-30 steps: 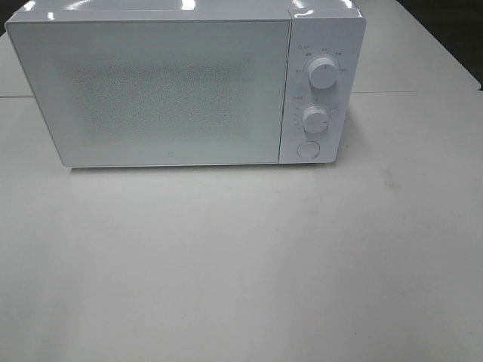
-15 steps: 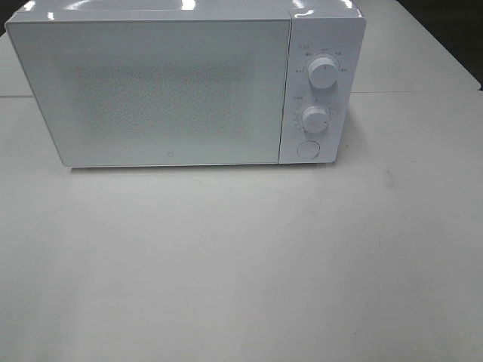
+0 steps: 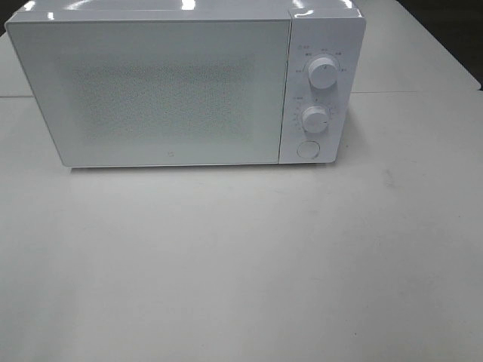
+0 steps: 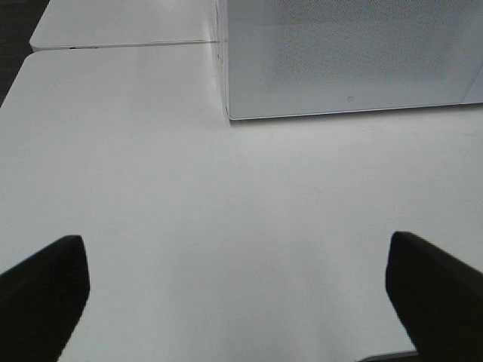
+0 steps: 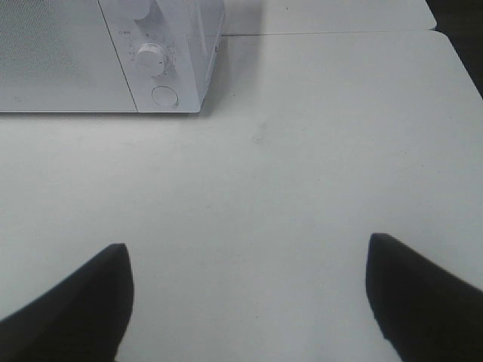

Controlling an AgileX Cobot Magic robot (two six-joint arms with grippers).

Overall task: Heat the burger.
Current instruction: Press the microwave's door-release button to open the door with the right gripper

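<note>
White microwave (image 3: 185, 87) closed, at back of pale table (image 3: 241, 264). Front speckled, opaque, inside not visible. Controls on its right end: upper knob (image 3: 324, 72), lower knob (image 3: 315, 119) under it, round button (image 3: 306, 149) at bottom. Left gripper (image 4: 238, 302) low over table, jaws wide apart, nothing between them, facing microwave's left front corner. Right gripper (image 5: 245, 302) likewise spread wide and empty, only bare table between jaws, facing control end. Burger: no view shows it, cannot tell where.
</note>
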